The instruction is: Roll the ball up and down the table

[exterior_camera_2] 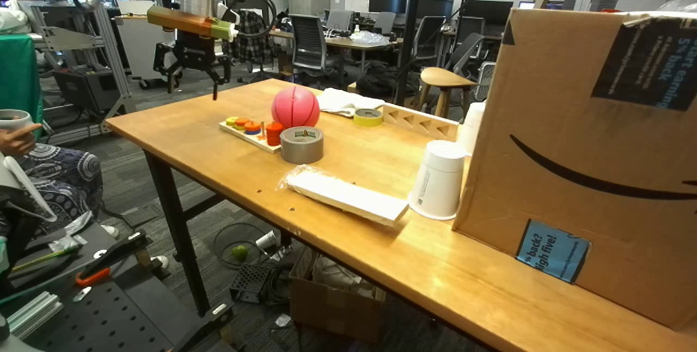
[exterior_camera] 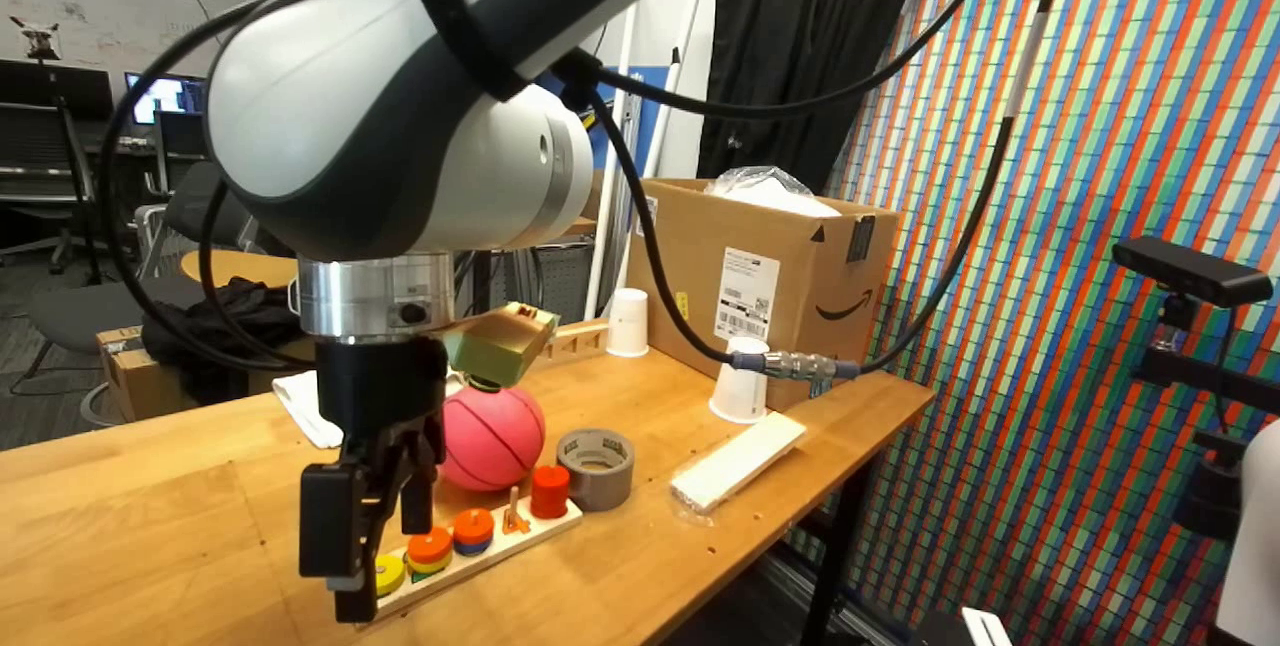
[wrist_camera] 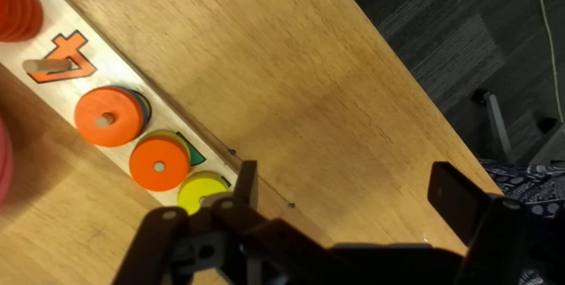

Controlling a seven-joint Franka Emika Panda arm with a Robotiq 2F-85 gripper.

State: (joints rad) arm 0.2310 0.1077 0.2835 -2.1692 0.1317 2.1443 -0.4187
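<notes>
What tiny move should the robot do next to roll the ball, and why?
Probably ease the gripper sideways toward the ball, high enough to clear the peg board. The gripper hangs open and empty, and the wrist view catches only the ball's edge, with the peg board in between.

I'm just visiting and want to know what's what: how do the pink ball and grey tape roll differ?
The pink ball is round all over; the grey tape roll is a ring lying flat. The ball has dark seams; the tape roll shows none. The ball looks larger than the tape roll. Both rest on the table.
</notes>
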